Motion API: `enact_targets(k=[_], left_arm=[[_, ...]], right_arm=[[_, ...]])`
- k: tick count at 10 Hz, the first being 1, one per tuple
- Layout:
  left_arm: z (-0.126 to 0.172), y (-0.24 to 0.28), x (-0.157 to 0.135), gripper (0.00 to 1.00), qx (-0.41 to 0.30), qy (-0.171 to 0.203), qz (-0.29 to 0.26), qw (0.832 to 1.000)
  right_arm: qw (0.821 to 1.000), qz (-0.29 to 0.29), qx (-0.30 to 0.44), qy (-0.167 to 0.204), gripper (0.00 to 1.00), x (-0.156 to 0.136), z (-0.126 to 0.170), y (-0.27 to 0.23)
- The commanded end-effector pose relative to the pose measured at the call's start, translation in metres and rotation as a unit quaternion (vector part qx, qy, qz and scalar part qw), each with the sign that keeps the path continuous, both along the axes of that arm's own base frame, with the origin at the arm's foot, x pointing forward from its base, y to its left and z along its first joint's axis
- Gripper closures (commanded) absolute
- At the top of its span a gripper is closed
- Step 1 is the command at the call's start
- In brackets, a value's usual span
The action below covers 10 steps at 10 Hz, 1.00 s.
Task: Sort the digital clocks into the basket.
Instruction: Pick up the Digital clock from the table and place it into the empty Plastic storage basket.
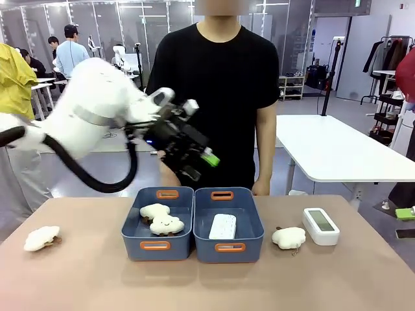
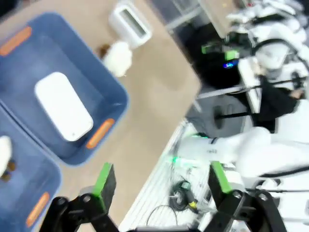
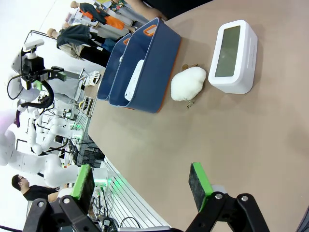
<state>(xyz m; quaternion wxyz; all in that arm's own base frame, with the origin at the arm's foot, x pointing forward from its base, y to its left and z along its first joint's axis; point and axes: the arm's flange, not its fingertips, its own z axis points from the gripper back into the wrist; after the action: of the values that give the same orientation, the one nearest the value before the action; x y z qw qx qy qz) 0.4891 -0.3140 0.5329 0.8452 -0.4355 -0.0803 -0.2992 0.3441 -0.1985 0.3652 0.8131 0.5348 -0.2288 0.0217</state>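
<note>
**One clock in the basket, one out on the worktop**

The basket, a blue bin with orange handle slots, sits in the middle of the worktop. A white clock lies flat inside it, showing a plain white side. Close against the basket's left side stands a twin bin, which holds two cream cloud toys.

Just to the right of the basket lies a third cloud toy. Beyond that toy, farther from the basket, the second clock rests on the bare worktop with its grey screen facing up. A fourth cloud toy lies well to the left of the basket, past the twin bin.

The left end effector hangs in the air above the far rim of the basket. It is tilted downward, its green-padded fingers are spread apart and nothing is between them.

The right end effector is also wide open and empty. It is over the worktop to the right of the basket, with the second clock and the third cloud toy ahead of its fingers.

A person in a black shirt stands behind the basket at the worktop's far edge.
</note>
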Motion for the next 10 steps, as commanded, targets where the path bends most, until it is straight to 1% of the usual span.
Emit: enact_targets(k=[1, 3, 4, 5, 6, 7, 8, 9, 10], left_arm=[[-0.024, 0.084, -0.027, 0.03, -0.064, 0.058, 0.029, 0.996], [-0.038, 0.166, -0.051, 0.03, -0.134, 0.044, 0.102, 0.985], [-0.044, 0.208, -0.079, 0.03, -0.151, 0.041, 0.148, 0.977], [-0.053, 0.253, -0.107, 0.03, -0.162, 0.046, 0.202, 0.965], [-0.064, 0.299, -0.139, 0.03, -0.174, 0.051, 0.257, 0.949], [-0.085, 0.34, -0.156, 0.03, -0.175, 0.048, 0.256, 0.949], [-0.087, 0.376, -0.178, 0.03, -0.158, 0.037, 0.248, 0.955], [-0.083, 0.406, -0.2, 0.03, -0.151, 0.043, 0.28, 0.947], [-0.072, 0.431, -0.218, 0.03, -0.138, 0.055, 0.305, 0.941]], right_arm=[[1.0, 0.0, 0.003, -0.005, 0.0, 0.002, 0.002, -0.001], [1.0, 0.0, 0.003, -0.005, 0.0, 0.002, 0.002, -0.001], [1.0, 0.0, 0.003, -0.005, 0.0, 0.002, 0.002, -0.001], [1.0, 0.0, 0.003, -0.005, 0.0, 0.002, 0.002, -0.001], [1.0, 0.0, 0.003, -0.005, 0.0, 0.002, 0.002, -0.001], [1.0, 0.0, 0.003, -0.005, 0.0, 0.002, 0.002, -0.001], [1.0, 0.0, 0.003, -0.005, 0.0, 0.002, 0.002, -0.001], [1.0, 0.0, 0.003, -0.005, 0.0, 0.002, 0.002, -0.001], [1.0, 0.0, 0.003, -0.005, 0.0, 0.002, 0.002, -0.001]])
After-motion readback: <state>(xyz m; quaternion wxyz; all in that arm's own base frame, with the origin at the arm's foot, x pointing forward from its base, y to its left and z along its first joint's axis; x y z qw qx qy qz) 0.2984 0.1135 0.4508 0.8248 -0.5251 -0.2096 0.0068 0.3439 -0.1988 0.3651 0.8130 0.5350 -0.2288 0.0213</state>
